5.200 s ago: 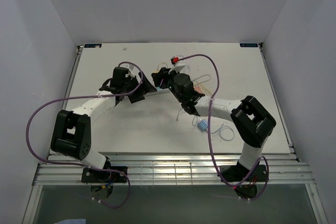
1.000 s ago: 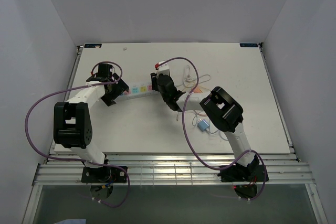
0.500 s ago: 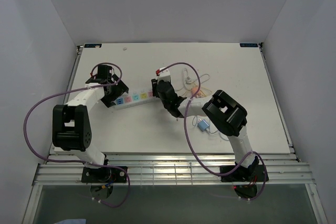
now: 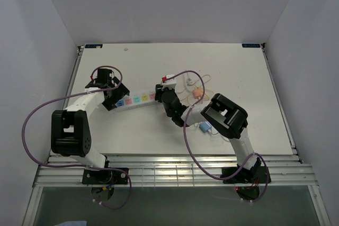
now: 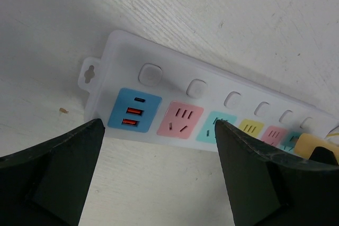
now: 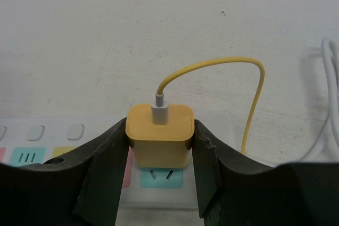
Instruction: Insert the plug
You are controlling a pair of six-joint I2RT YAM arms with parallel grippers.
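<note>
Over the past second the white plastic power strip (image 4: 135,99) with pastel socket faces has slid a little toward the near edge of the white table (image 4: 238,72), and both wrists have come along with it. Five seconds back the two arms were bunched higher up the table. The right arm (image 4: 225,114) then had its elbow far out to the right, where now it is folded in close behind the wrist.

The right gripper (image 6: 159,146) is pinching the yellow cube-shaped plug (image 6: 159,128), a dark finger (image 6: 106,168) pressed flat against each side face, the jaws only as far apart as the cube is wide. The plug stands upright over the power strip's right end, just above a teal socket (image 6: 159,175) whose slots show beneath it. Whether its pins have entered any socket cannot be told. A thin yellow cable (image 6: 212,63) arcs out of the plug's top and drops to the right, near a white cable (image 6: 331,72) at the picture's edge.

The left gripper (image 5: 158,128) is spread wide, its two black fingers (image 5: 53,173) straddling the strip's opposite end, where the blue USB panel (image 5: 133,110) sits beside a pink socket (image 5: 180,120). Whether those fingers touch the strip cannot be made out. Seen from above, the strip lies slantwise between the two grippers.
</note>
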